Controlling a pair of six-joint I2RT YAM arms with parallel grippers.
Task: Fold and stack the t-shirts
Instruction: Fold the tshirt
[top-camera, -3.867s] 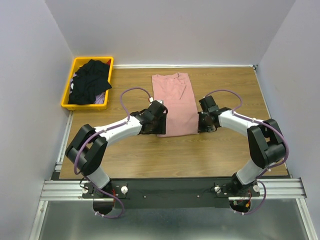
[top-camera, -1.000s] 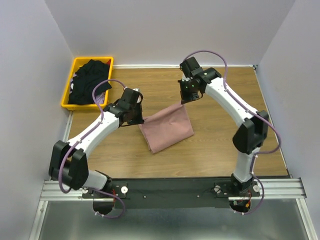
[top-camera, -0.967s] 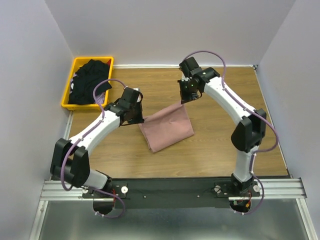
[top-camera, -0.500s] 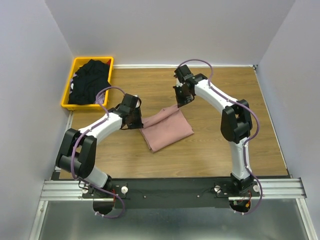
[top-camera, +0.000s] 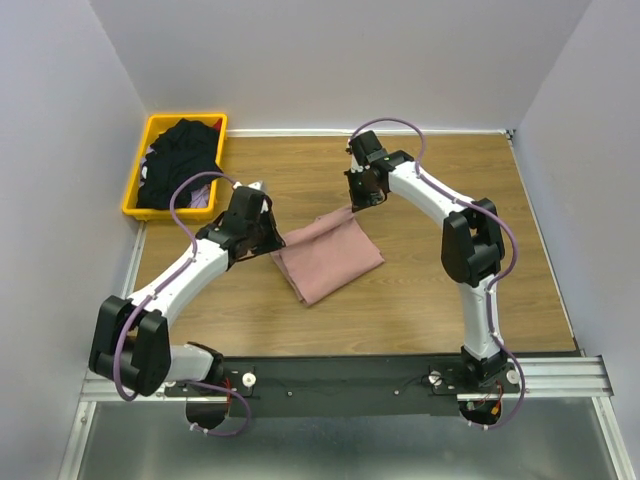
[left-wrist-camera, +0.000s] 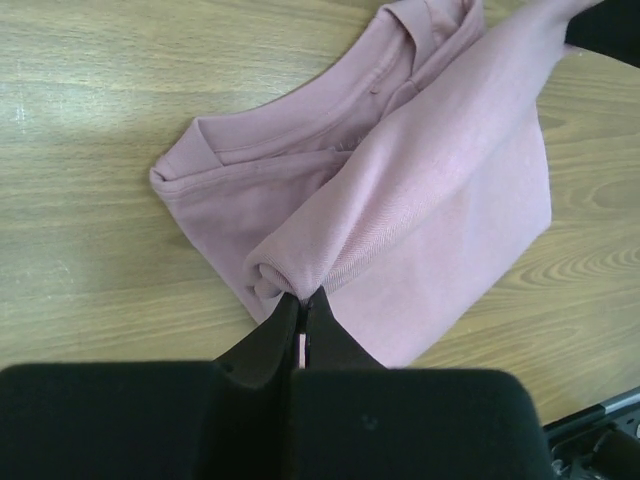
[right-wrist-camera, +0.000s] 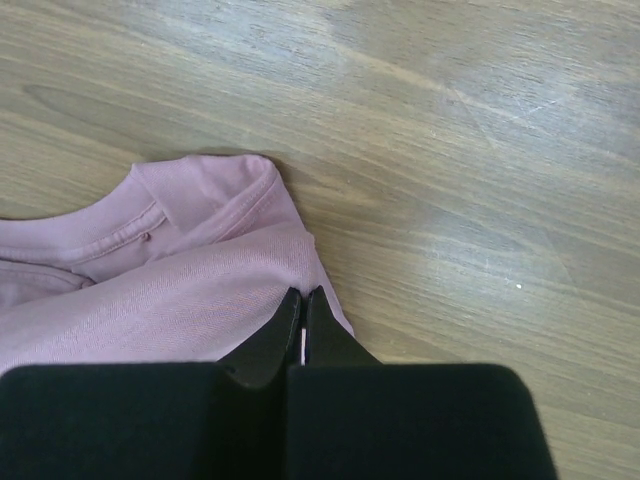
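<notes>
One pink t-shirt (top-camera: 325, 255), partly folded, lies mid-counter between the two sets of jaws. Its lower layers lie flat on the counter (top-camera: 450, 180). A top layer runs as a raised, rolled ridge from the left jaws across to the right jaws.

Left wrist view: left jaws closed, pinching the rolled end of that ridge right at their tips. The rest of the pink t-shirt (left-wrist-camera: 420, 230) spreads ahead of them, with the ribbed collar edge ahead and to the left, resting on wood.

Right wrist view: right jaws closed on the cloth edge of the pink t-shirt (right-wrist-camera: 180, 290). The collar sits just ahead-left of the tips, and bare wood lies ahead and to the right.

Plain pink side shows; no print visible.

Several black t-shirts (top-camera: 180, 160) sit heaped in a yellow bin (top-camera: 132, 200), well beyond and left of the left jaws, at the counter's far left corner.

Left arm (top-camera: 190, 275) reaches in from the near left. Right arm (top-camera: 430, 195) arches over to the shirt's far corner.
</notes>
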